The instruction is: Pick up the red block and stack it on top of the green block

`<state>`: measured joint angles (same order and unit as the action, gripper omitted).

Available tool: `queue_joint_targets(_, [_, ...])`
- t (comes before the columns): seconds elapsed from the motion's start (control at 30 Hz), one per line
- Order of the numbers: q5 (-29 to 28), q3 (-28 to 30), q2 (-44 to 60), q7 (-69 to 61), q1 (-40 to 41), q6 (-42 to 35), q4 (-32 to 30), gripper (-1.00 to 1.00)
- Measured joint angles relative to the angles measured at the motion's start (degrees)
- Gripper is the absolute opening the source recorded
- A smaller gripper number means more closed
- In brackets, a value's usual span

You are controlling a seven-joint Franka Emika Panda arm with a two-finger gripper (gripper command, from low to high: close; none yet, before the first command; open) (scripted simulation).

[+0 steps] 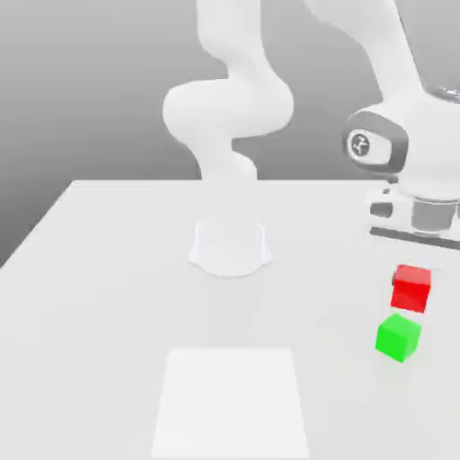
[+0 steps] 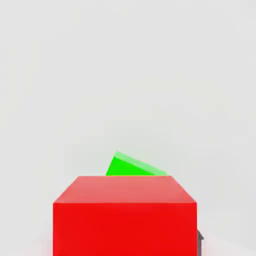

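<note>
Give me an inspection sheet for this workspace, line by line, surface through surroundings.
Surface: plain white table, with a paler white square patch near its front edge.
Job's things: small bright red cube and small bright green cube at the exterior view's right, red not stacked on green; the hand view has red in front of green.
Clutter: nothing seen.
Grippers: white robot hand above the red cube.
Cables: nothing seen.
Surroundings: plain grey backdrop.

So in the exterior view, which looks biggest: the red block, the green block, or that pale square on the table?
1. Pale square, by far the largest.
2. Red block and green block: they look about alike, so I won't rank them.
</note>
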<state>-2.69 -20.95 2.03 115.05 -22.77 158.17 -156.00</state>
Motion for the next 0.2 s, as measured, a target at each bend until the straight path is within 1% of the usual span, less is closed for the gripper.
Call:
queue_joint_targets(0.1, [-4.9,2.01,4.61,3.59,-1.11,4.04,0.16,-1.0])
queue_joint_targets(0.13, [-6.3,2.77,5.94,4.59,-1.62,5.2,0.19,1.0])
queue_joint_targets(0.2, [-6.3,2.77,5.94,4.59,-1.62,5.2,0.19,1.0])
